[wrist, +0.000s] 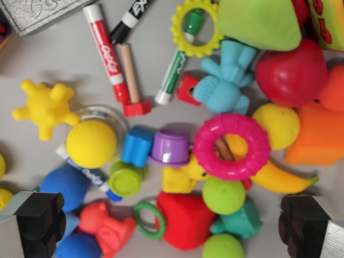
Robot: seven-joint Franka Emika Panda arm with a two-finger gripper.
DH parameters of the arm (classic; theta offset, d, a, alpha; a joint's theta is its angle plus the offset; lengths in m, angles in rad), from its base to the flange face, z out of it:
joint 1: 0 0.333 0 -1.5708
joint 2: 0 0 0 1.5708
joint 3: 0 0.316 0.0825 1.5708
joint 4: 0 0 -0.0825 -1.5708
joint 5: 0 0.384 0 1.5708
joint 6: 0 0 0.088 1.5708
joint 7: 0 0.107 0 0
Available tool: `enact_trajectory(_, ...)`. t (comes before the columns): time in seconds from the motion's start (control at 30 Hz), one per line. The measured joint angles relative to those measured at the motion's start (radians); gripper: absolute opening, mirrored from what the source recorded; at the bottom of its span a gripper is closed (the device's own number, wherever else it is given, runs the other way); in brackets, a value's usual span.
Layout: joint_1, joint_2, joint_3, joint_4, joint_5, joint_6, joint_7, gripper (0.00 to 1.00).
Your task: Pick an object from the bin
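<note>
Grey bin floor (59, 59) toy-strewn; red block (185, 219) between spread hand (172, 226) fingers.

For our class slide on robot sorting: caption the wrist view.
Open pincer above a bin crowded with toys: pink ring, yellow ball, red marker.
</note>
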Motion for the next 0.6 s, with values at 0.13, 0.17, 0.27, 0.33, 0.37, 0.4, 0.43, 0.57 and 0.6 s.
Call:
enact_trajectory(0.13, 0.003, 0.004, 0.0, 0.001, 0.002, 0.004, 0.02, 1.0)
enact_trajectory(0.17, 0.004, 0.006, 0.0, 0.001, 0.002, 0.005, 0.026, 1.0)
enact_trajectory(0.27, 0.006, 0.009, 0.0, 0.002, 0.004, 0.009, 0.044, 1.0)
enact_trajectory(0.33, 0.007, 0.012, 0.001, 0.003, 0.005, 0.012, 0.058, 1.0)
enact_trajectory(0.37, 0.008, 0.013, 0.001, 0.003, 0.005, 0.013, 0.065, 1.0)
enact_trajectory(0.4, 0.009, 0.015, 0.001, 0.003, 0.006, 0.015, 0.073, 1.0)
enact_trajectory(0.43, 0.01, 0.015, 0.001, 0.003, 0.006, 0.016, 0.077, 1.0)
enact_trajectory(0.57, 0.014, 0.022, 0.001, 0.005, 0.009, 0.021, 0.109, 1.0)
enact_trajectory(0.6, 0.015, 0.022, 0.001, 0.005, 0.01, 0.022, 0.113, 1.0)
